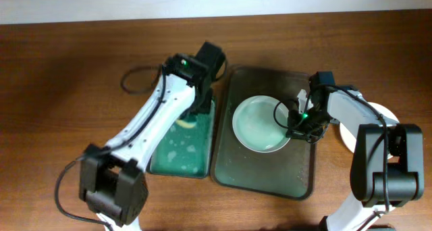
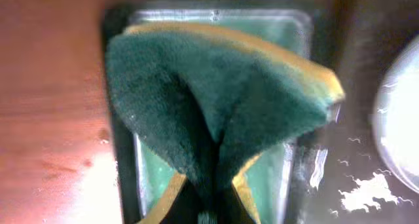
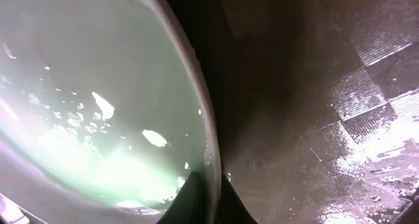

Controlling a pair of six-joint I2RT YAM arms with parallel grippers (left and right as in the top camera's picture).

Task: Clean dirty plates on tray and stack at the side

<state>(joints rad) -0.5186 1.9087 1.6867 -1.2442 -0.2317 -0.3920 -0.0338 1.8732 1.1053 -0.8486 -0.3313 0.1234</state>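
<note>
Two arms over a wet tray, one with the plate and one with the sponge

The brown wooden worktop (image 1: 61, 89) carries a dark rectangular metal tray (image 1: 263, 173), wet and shiny, and touching its left side lies a smaller green plastic basin (image 1: 179, 157) with soapy water. The round pale green plate (image 1: 256, 123) lies in the upper half of the dark tray; a white plate (image 1: 346, 136) rests on the worktop at the right, half hidden by the right arm. The left arm crosses above the basin and covers its upper part. The right claw (image 1: 295, 123) is closed on the right rim of the green plate, one finger on each side. The left claw (image 1: 192, 113) pinches a folded green and yellow sponge (image 2: 216, 99) above the basin, apart from the plate.
</note>
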